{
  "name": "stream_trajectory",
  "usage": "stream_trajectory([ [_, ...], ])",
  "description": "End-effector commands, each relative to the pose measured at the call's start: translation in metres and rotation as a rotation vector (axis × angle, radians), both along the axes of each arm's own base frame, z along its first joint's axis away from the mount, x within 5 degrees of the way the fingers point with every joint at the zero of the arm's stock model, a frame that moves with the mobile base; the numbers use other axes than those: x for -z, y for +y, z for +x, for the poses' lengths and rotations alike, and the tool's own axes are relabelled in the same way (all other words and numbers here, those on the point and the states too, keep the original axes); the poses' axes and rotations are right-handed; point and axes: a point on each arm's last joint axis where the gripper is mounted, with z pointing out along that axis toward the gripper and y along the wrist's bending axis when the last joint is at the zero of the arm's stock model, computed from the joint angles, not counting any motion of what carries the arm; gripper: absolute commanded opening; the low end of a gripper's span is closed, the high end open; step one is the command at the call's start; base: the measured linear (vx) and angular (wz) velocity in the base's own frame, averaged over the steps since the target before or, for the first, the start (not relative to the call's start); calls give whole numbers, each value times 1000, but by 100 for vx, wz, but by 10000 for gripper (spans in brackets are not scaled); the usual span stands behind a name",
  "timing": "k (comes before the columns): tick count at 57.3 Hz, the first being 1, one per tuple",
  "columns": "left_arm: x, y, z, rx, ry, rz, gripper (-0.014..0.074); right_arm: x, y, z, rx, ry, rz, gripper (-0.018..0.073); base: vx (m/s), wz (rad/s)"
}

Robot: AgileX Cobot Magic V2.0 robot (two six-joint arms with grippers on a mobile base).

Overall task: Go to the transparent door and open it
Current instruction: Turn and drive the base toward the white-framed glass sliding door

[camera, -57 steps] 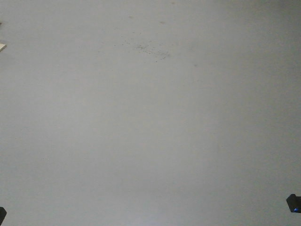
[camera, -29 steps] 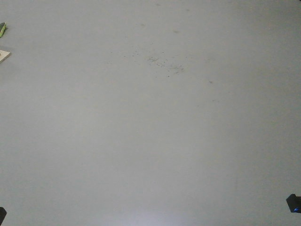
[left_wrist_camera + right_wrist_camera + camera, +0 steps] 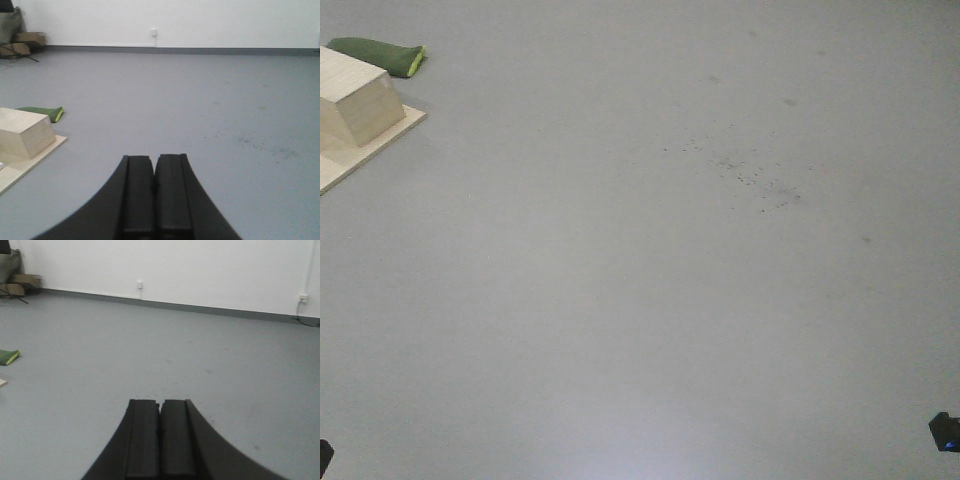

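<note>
Plywood board [image 3: 365,150] lies at the far left of the grey floor [image 3: 620,300], a pale wooden block [image 3: 355,100] resting on it; a green sleeve-like thing [image 3: 375,55] lies just behind; dark specks [image 3: 755,180] scatter right of centre; left gripper [image 3: 153,195] has its fingers pressed together on nothing; right gripper [image 3: 160,440] likewise; both face a white wall [image 3: 200,270]; the transparent door shows in no view.
</note>
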Motion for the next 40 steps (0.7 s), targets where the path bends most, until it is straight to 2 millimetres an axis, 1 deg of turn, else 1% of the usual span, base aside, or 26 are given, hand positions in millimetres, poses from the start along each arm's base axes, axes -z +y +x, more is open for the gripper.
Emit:
stream_trajectory([
  [1,-3,0,0,3,-77,-13,-3,-7,-1,0,9,-96,-13,-1,47,51],
  [40,-3,0,0,3,-77,-13,-3,-7,-1,0,9,-96,-13,-1,49,50],
])
